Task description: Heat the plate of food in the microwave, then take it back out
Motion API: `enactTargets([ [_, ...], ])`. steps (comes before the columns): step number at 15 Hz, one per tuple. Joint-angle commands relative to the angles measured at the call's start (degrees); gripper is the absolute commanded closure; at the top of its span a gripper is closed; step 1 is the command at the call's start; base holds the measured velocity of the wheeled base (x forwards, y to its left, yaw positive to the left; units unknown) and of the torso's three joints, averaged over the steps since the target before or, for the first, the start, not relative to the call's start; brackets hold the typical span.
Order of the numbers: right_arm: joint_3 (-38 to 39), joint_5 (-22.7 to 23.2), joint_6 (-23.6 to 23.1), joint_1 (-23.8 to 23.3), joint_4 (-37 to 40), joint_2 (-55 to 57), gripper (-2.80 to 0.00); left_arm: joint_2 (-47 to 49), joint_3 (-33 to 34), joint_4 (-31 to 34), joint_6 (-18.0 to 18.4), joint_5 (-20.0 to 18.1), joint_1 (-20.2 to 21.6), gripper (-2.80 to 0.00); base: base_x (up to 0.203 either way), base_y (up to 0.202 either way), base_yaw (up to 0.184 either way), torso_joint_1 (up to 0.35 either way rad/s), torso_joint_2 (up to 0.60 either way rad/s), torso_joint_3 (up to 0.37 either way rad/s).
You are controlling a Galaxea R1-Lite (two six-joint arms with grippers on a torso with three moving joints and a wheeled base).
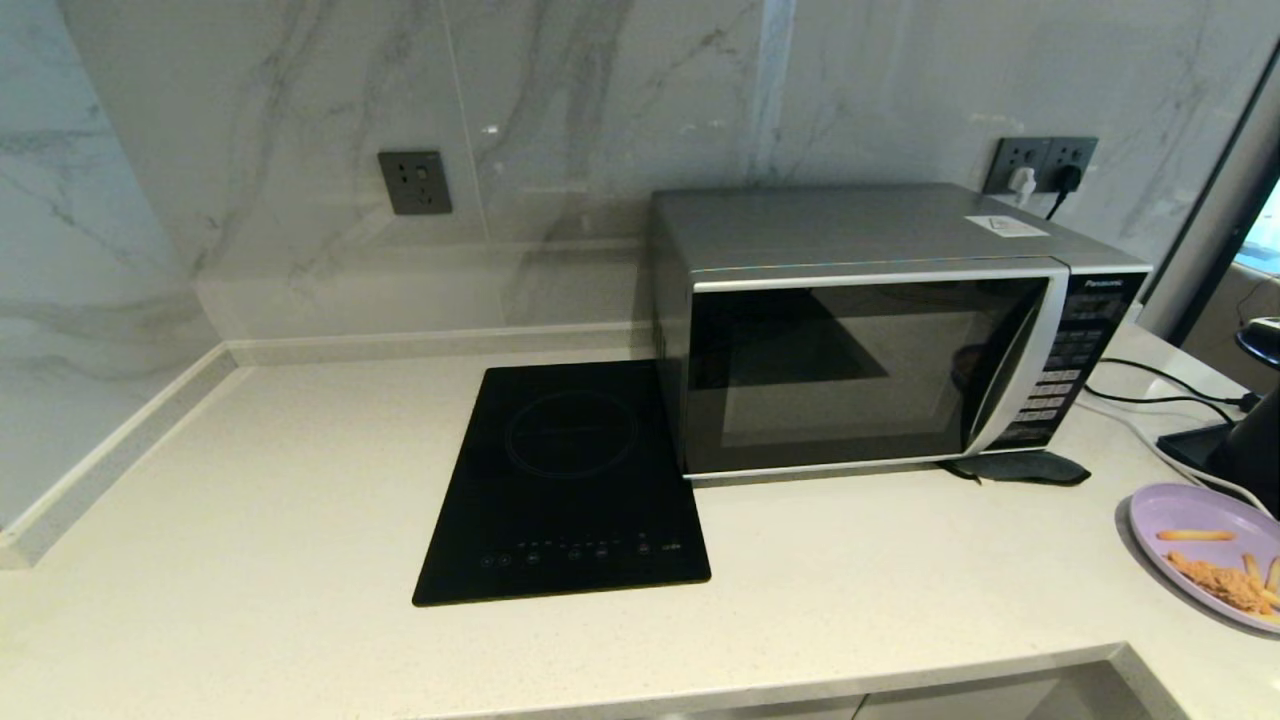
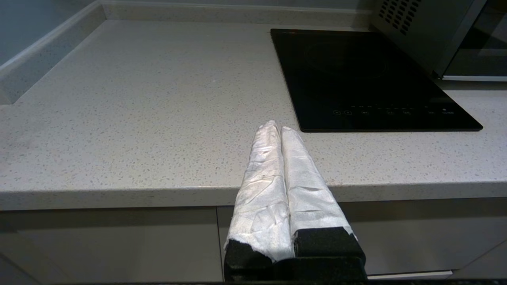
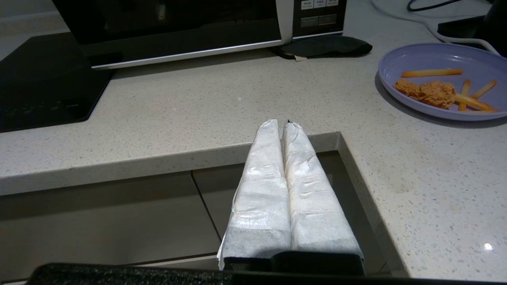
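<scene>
- Your right gripper (image 3: 282,123) is pressed fully closed with nothing in it, poised at the counter's (image 3: 198,114) front edge.
- The plate of food (image 3: 443,79) sits on the counter ahead of that claw, off to its right.
- The microwave (image 3: 178,31) stands farther ahead, left of the plate, door closed.
- Your left gripper (image 2: 280,127) is likewise closed and empty, parked at the counter edge, with the hob (image 2: 364,75) ahead of it.

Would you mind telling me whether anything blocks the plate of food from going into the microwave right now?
Yes: the microwave has its dark glass door closed, so the plate of food, on the counter to its right, cannot go in yet. The counter between them looks bare except for a dark pad under the microwave's front corner.
</scene>
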Motion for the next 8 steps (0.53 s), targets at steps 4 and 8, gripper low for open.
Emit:
enactTargets([
  [4,0.09,-0.01,0.08,0.03,0.04,0.1,0.0,0.09,0.0,-0.03,-0.06,0.03,0.01,0.0,0.0,0.0,0.0,0.0,0.0,0.0],
  [8,0.09,-0.01,0.26,0.03,-0.05,0.1,0.0,0.09,0.0,-0.03,-0.06,0.03,0.01,0.0,0.0,0.0,0.0,0.0,0.0,0.0],
])
